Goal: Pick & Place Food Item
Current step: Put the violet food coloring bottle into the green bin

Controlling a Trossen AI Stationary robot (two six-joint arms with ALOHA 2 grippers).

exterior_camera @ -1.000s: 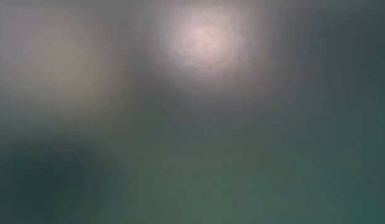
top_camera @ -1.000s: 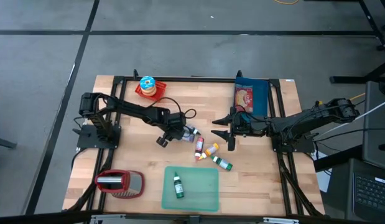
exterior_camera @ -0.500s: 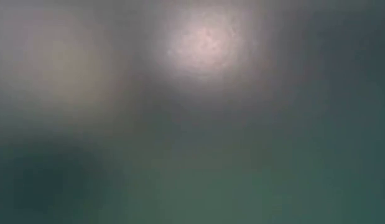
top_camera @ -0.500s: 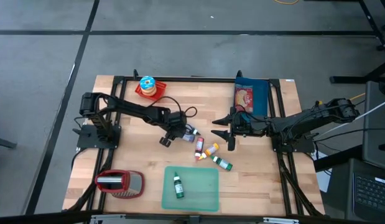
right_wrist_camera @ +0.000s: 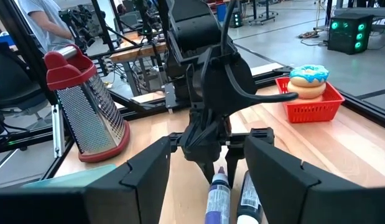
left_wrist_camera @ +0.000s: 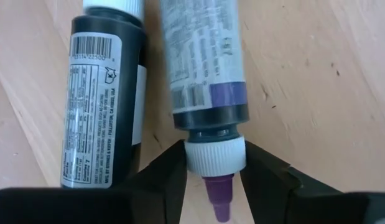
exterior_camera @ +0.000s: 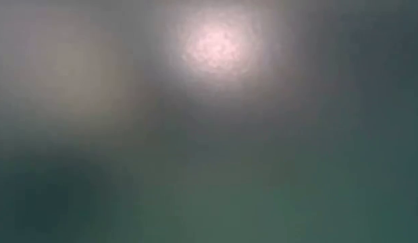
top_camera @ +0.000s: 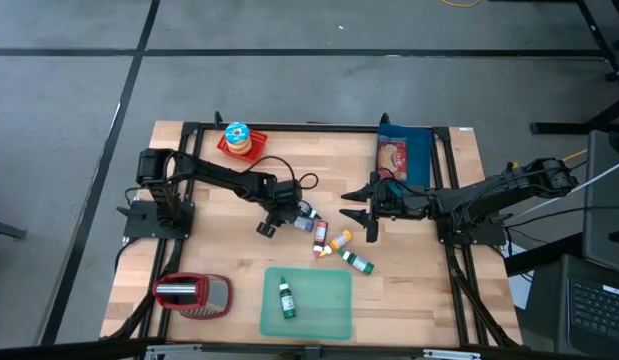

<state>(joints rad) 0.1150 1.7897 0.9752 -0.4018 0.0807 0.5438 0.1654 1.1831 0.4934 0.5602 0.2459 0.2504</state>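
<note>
Purple-capped bottle (left_wrist_camera: 208, 81) lies flat on the wooden table (top_camera: 219, 255), near its middle, and I have the left gripper (left_wrist_camera: 214, 171) low over its cap end. In the left wrist view the two dark fingers (left_wrist_camera: 164, 180) stand on either side of the ribbed white collar, right at it, but I cannot tell whether they are pressing it or only flanking it. Just beside it, nearly parallel, lies a dark bottle (left_wrist_camera: 102, 99) with a barcode label and a white cap, crowding one finger's side.

From above I see more small bottles strewn close by: one with a red label (top_camera: 320, 236), one yellow-orange (top_camera: 339, 241) and one with a green cap (top_camera: 357, 262), all lying down. Another green bottle (top_camera: 286, 298) lies on a translucent green cutting board (top_camera: 329, 305) at the near edge.

My right gripper (top_camera: 362, 213) hangs over the table's middle, pointing at the left one, its jaws spread and holding nothing; its wrist view looks straight at the left arm's wrist, with two of the bottles in plain view before its fingers.

Well apart sit a perforated steel grater with a red handle (top_camera: 192, 294), a red mesh basket (right_wrist_camera: 320, 102) holding a blue-iced donut (right_wrist_camera: 308, 81), and a red food packet on a blue tray (top_camera: 403, 155). The low view shows only blur.
</note>
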